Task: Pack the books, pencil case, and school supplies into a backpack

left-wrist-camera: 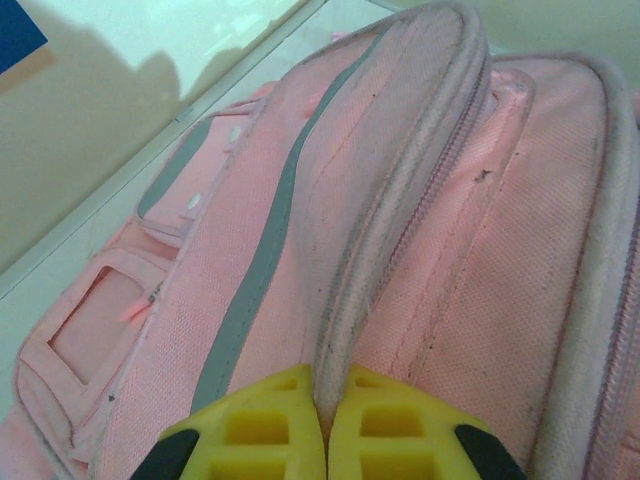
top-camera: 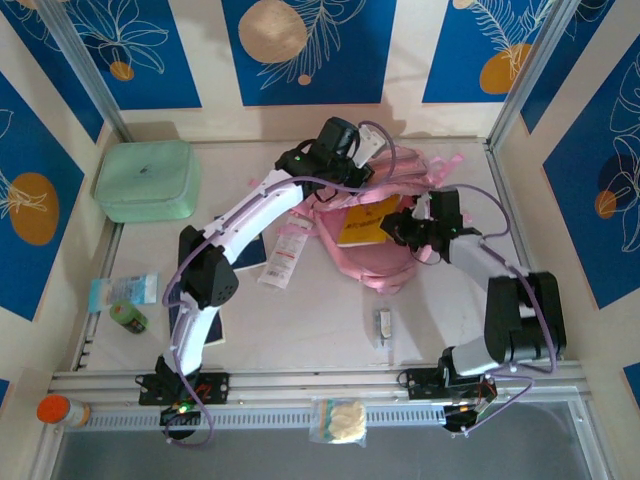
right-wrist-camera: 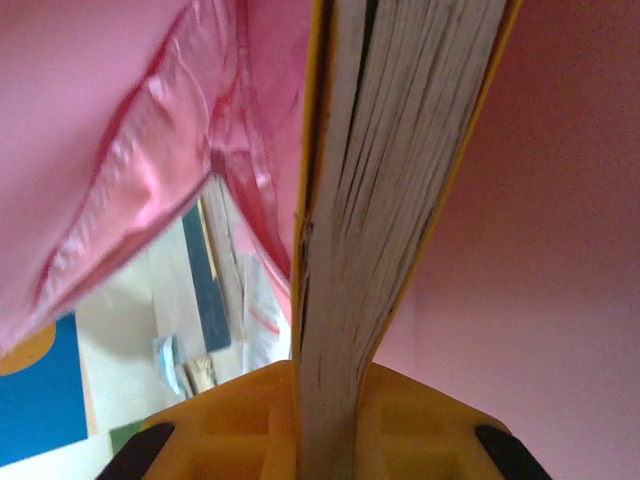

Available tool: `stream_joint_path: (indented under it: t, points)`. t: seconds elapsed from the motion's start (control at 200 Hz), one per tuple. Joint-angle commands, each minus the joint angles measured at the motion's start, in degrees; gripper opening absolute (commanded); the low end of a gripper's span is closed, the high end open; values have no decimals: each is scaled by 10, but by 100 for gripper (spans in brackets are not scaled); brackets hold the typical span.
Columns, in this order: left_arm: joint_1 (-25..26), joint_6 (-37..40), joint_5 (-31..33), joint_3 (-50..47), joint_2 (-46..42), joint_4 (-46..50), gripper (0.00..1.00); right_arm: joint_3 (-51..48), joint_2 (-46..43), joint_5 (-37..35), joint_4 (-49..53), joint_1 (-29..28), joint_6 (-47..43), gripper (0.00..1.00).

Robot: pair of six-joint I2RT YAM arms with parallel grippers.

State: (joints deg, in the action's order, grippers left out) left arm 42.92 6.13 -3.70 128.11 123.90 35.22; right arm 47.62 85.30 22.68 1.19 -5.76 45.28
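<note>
Pale pink backpack (top-camera: 388,268): lies mid-table toward the far side, straps trailing toward the far right, mouth facing the right arm. From the left wrist, shows its outside instead (left-wrist-camera: 420,250): grey stripe, zip lines and front pockets running away from the camera.

Mint-green zip case (top-camera: 147,180): sits at the far left corner, well apart from the bag.

Books, next in size. Yellow book (top-camera: 368,220): rests in the bag's opening, tilted, long axis slanting from near-left to far-right. From the right wrist, stands on edge (right-wrist-camera: 400,150), page edges toward the camera, spine side left, length pointing straight away into pink lining. One navy book (top-camera: 250,250): lies left of the bag, partly under the left arm. Second navy book (top-camera: 196,326): lies beside that arm's lower link, long axis near to far.

White pencil case (top-camera: 283,250): lies just left of the bag, long axis near to far, far end leaning right.

Left gripper (left-wrist-camera: 322,440): pinched tight on a raised zip seam of the bag, yellow fingers almost meeting.

Right gripper (right-wrist-camera: 330,430): clamped on the yellow book's right end.

Teal packet (top-camera: 122,292): lies at the left edge.

Tiny grey-white oblong supply (top-camera: 383,325): lies alone on bare table near the right arm's base, long axis near to far.
</note>
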Motion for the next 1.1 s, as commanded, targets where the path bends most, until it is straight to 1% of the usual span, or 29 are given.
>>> stream_joint_path:
  t: [0.0, 0.045, 0.075, 0.12, 0.175, 0.245, 0.3, 0.355, 0.435, 0.475, 0.52, 0.555, 0.58, 0.625, 0.675, 0.775, 0.815, 0.885, 0.93, 1.005, 1.095]
  points:
    - [-4, -20, -36, 39, -30, -44, 0, 75, 54, -21, -41, -6, -46, 2]
    - [-3, -20, -33, 39, -29, -41, 0, 86, 82, -4, -43, -1, -52, 4]
    - [-3, -18, -36, 38, -29, -38, 0, 92, 95, 1, -40, 1, -56, 8]
    - [-3, -16, -37, 38, -28, -37, 0, 100, 108, -11, -19, 1, -64, 17]
    - [-3, -15, -31, 37, -27, -34, 0, 109, 114, -26, 12, 1, -79, 31]
    - [-3, -10, -26, 37, -27, -30, 0, 112, 99, -62, 64, 2, -88, 40]
    - [-3, -9, -16, 36, -28, -29, 0, 89, 70, -88, 78, 3, -89, 45]
    - [-3, -8, -10, 35, -28, -30, 0, 68, 37, -136, 109, 4, -79, 48]
    - [-3, -7, -13, 34, -26, -30, 0, 45, -2, -169, 154, 6, -64, 49]
    - [-3, -8, -13, 35, -26, -29, 0, 33, -19, -178, 171, 1, -48, 48]
    - [-3, -8, -14, 34, -26, -28, 0, 18, -31, -166, 174, -9, -42, 46]
    - [-3, -8, -14, 34, -26, -27, 0, 11, -39, -165, 179, -25, -40, 45]
    - [-3, -7, -15, 34, -27, -26, 0, 8, -41, -176, 186, -38, -35, 43]
    - [-3, -7, -13, 33, -27, -25, 0, -1, -43, -193, 183, -58, -18, 37]
    - [-4, -6, -14, 30, -27, -27, 0, -13, -35, -185, 152, -72, -2, 30]
    - [-3, -9, -23, 21, -30, -39, 0, 7, 11, -184, 132, -93, 18, 14]
    - [-3, -9, -24, 21, -30, -41, 0, 20, 29, -204, 135, -102, 20, 10]
    - [-4, -8, -26, 22, -30, -43, 0, 24, 45, -273, 129, -111, 31, 4]
    - [-4, -6, -29, 21, -31, -42, 0, 13, 50, -287, 94, -105, 40, 1]
    - [-3, 0, -34, 22, -31, -41, 0, -1, 63, -265, 15, -87, 49, 0]
    - [-3, 4, -29, 21, -33, -39, 0, 26, 84, -285, 13, -78, 54, 0]
